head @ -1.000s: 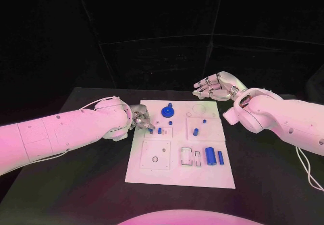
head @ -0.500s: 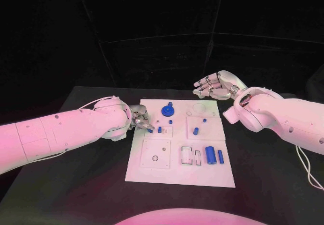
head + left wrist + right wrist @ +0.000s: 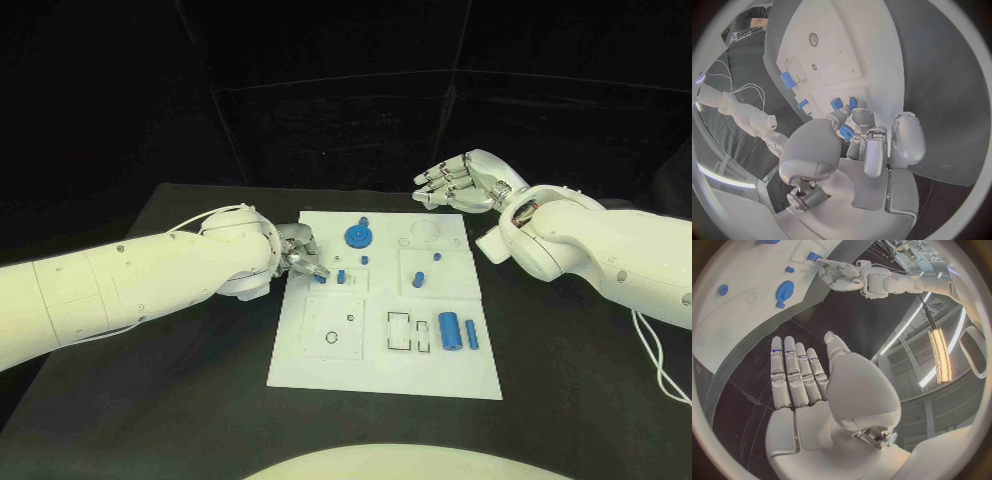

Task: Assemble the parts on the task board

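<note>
A small blue part (image 3: pixel 846 133) is pinched in the fingers of the left hand (image 3: pixel 300 252) at the left edge of the white task board (image 3: pixel 378 375). The right hand (image 3: pixel 459 182) is held part open with fingers bent, empty, beyond the board's far right corner. A blue gear (image 3: pixel 358 237), upright pegs (image 3: pixel 417 279) and two cylinders (image 3: pixel 457 331) are seated on the board.

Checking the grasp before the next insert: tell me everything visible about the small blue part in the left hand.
The small blue part is a short, smooth piece that looks like plastic. The silver left hand pinches it between its fingertips, which hide most of it, so its full shape cannot be told. It sits right over the left edge of the white task board, close to two more blue pegs standing in the board. Whether it touches the board cannot be told.
</note>
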Controlling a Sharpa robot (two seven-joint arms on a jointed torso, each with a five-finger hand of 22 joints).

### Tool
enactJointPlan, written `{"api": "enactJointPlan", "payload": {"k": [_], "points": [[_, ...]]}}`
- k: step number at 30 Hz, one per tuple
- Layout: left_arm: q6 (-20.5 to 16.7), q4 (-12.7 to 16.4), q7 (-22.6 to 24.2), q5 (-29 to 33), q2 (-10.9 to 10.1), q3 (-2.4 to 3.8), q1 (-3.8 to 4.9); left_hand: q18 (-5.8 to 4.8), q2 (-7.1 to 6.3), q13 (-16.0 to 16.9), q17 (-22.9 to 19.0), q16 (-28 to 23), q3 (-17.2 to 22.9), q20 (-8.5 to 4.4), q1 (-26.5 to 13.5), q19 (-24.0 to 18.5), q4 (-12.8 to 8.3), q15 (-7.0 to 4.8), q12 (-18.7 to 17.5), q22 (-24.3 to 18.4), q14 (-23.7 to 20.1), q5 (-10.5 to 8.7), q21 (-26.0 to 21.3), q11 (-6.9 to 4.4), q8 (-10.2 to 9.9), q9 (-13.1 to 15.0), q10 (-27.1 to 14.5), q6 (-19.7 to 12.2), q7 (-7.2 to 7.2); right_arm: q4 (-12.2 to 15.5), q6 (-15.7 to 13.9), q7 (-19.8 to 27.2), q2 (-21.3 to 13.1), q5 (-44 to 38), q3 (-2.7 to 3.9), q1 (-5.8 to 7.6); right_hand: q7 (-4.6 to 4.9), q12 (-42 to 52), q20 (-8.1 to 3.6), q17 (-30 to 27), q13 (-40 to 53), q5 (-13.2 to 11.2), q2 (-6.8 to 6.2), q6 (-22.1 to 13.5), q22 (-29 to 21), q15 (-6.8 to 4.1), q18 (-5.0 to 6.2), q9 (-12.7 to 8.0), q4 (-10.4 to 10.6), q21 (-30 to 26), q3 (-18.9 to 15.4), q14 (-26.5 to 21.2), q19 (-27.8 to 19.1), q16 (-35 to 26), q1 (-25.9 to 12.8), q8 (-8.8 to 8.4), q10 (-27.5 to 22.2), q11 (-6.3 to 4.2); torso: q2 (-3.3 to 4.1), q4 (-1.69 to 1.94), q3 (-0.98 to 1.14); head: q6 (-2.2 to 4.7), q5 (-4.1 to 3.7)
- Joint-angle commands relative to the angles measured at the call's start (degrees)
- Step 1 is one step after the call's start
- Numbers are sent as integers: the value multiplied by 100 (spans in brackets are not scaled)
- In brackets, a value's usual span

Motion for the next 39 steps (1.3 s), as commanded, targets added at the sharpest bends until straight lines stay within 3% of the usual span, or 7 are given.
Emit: {"api": "enactJointPlan", "payload": {"k": [1, 11, 29, 39], "points": [[109, -7, -35, -7, 14, -14, -15, -5, -39, 0, 1510, 19, 120, -20, -162, 32, -72, -41, 21, 5, 604, 21, 16, -19, 55, 27, 28, 57, -41, 11, 22, 47, -1, -10, 3, 11, 140, 31, -1, -26, -11, 36, 74, -63, -20, 13, 70, 4, -40, -44, -3, -15, 63, -37, -27, 26, -57, 3, 1, 0, 2, 0, -8], [115, -83, -46, 42, 61, -14, -14, -4, -258, 20, 1510, 19, -231, -36, -588, 34, 204, -59, 51, 10, 604, 21, 8, -37, 92, 44, 46, 115, -63, 20, 20, 44, -10, -10, 3, 11, 140, 31, -1, -26, -11, 36, 74, -63, -20, 13, 70, 4, -40, -44, -3, -15, 63, -37, -27, 26, -57, 3, 0, -1, 2, -4, -11], [164, -179, -145, 103, 109, -13, -14, -3, -309, 33, 1510, 19, -421, -55, -816, 37, 367, -80, 68, 13, 604, 22, -1, -57, 130, 60, 41, 154, -84, 29, 26, 44, -16, -10, 3, 11, 141, 35, -1, -31, -11, 37, 81, -62, -23, 12, 70, 4, -39, -50, -2, -14, 67, -36, -31, 29, -58, 3, 0, 2, -3, -2, -21], [124, -202, -122, 105, 129, -13, -14, -6, -404, 53, 1510, 19, -569, -60, -946, 41, 442, -81, 89, 23, 604, 22, -1, -55, 145, 67, 45, 161, -83, 23, 34, 45, -12, -10, 3, 11, 141, 35, -1, -31, -11, 37, 81, -62, -23, 12, 70, 4, -39, -50, -2, -14, 67, -36, -31, 29, -58, 3, -1, 3, -1, -10, -25]]}}
